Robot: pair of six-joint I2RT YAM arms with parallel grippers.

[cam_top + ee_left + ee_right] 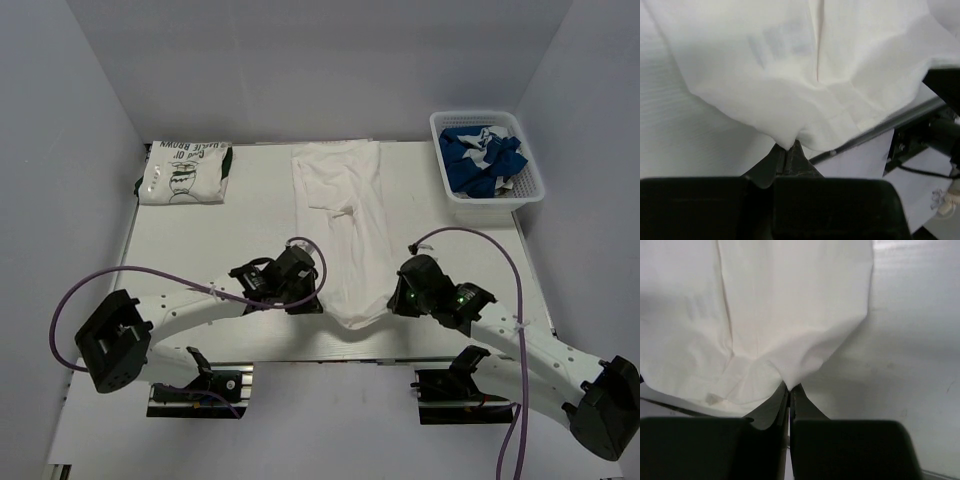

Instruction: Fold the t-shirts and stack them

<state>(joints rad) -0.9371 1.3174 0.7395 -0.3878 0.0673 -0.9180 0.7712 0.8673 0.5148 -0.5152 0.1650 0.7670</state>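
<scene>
- Left gripper (pixel 789 152), at the bottom of its wrist view, has its jaws pressed together on the near hem of the white t-shirt (pixel 805 65); a small fold of cloth is pinched between the tips.
- Right gripper (pixel 789 389) is likewise clamped on the same hem, at the shirt's other near corner, with cloth bunched into the closed tips.
- At the far right corner of the table (pixel 200 250) stands a white mesh basket (pixel 441 122). Inside it lies a crumpled blue t-shirt (pixel 480 155) with white marks, filling most of the basket.
- From above, the white t-shirt is a long narrow strip in the middle of the table. Its long axis runs from the far edge toward the arms, leaning slightly rightward as it comes near.
- Its near end is gathered into a sagging curve between the two grippers, close to the table's near edge; the far part lies flat with a few wrinkles.
- A folded t-shirt with green print (pixel 185 172) lies at the far left corner, well apart from the white one, its lettering upside down in the top view.
- One purple cable (pixel 130 275) loops over the left arm and another (pixel 500 250) arcs over the right arm, neither touching the cloth.
</scene>
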